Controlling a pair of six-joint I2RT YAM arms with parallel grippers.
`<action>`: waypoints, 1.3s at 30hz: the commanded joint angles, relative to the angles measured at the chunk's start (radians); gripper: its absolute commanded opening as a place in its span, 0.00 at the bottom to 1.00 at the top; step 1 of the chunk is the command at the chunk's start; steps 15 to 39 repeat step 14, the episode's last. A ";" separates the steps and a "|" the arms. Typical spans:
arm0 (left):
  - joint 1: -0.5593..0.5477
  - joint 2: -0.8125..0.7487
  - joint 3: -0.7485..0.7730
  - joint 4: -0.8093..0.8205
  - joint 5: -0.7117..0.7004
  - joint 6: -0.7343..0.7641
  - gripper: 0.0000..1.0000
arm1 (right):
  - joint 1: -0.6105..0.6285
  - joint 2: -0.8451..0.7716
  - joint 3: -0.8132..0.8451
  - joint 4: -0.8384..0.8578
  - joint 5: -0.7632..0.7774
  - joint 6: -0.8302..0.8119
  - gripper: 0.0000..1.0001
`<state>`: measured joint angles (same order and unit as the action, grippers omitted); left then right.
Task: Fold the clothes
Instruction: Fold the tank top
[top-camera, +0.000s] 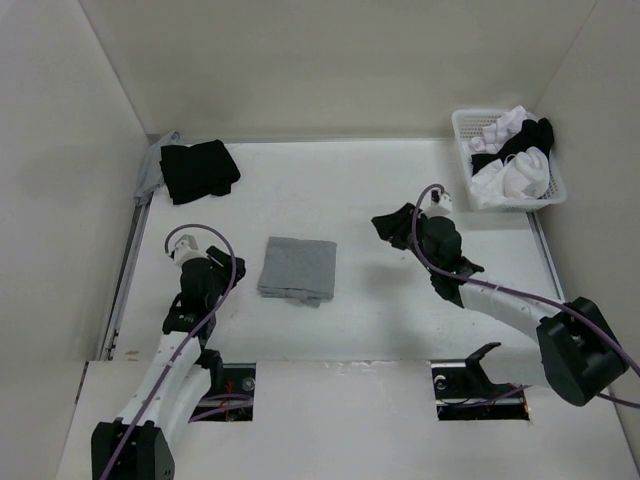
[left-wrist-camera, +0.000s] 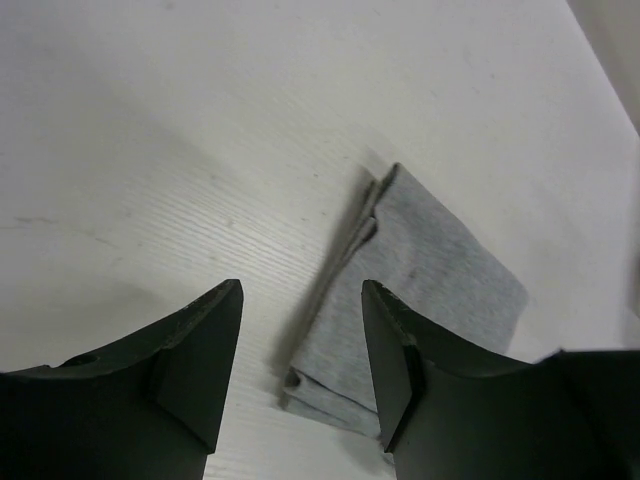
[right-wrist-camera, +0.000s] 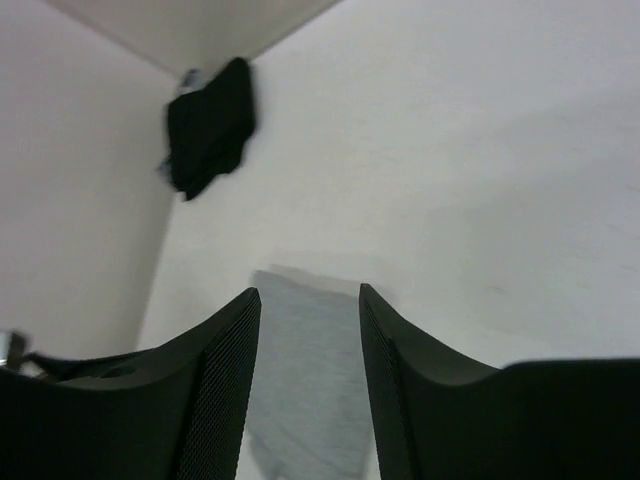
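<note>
The folded grey top (top-camera: 298, 268) lies on the table (top-camera: 400, 180); left tool (left-wrist-camera: 301, 290) and right tool (right-wrist-camera: 308, 295) stand open on either side.

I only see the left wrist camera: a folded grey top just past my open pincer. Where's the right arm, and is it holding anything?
Observer: The right pincer is open and empty, off to the right of the grey top, not touching it.
Operator: Does the top look fully folded?
Observer: From above its whole outline shows: a compact rectangle, flat on the table.
Operator: Any other clothes around?
Observer: A black garment lies in the far left corner; a basket of white and black clothes sits far right.
</note>
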<state>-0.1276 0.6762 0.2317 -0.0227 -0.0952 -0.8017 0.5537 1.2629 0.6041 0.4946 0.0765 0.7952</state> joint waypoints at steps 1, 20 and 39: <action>0.061 -0.010 0.047 -0.042 -0.003 0.045 0.50 | -0.051 -0.034 -0.090 0.048 0.124 -0.044 0.51; 0.093 0.011 0.041 -0.043 -0.040 0.056 0.46 | -0.126 0.010 -0.153 0.131 0.046 -0.007 0.53; 0.093 0.011 0.041 -0.043 -0.040 0.056 0.46 | -0.126 0.010 -0.153 0.131 0.046 -0.007 0.53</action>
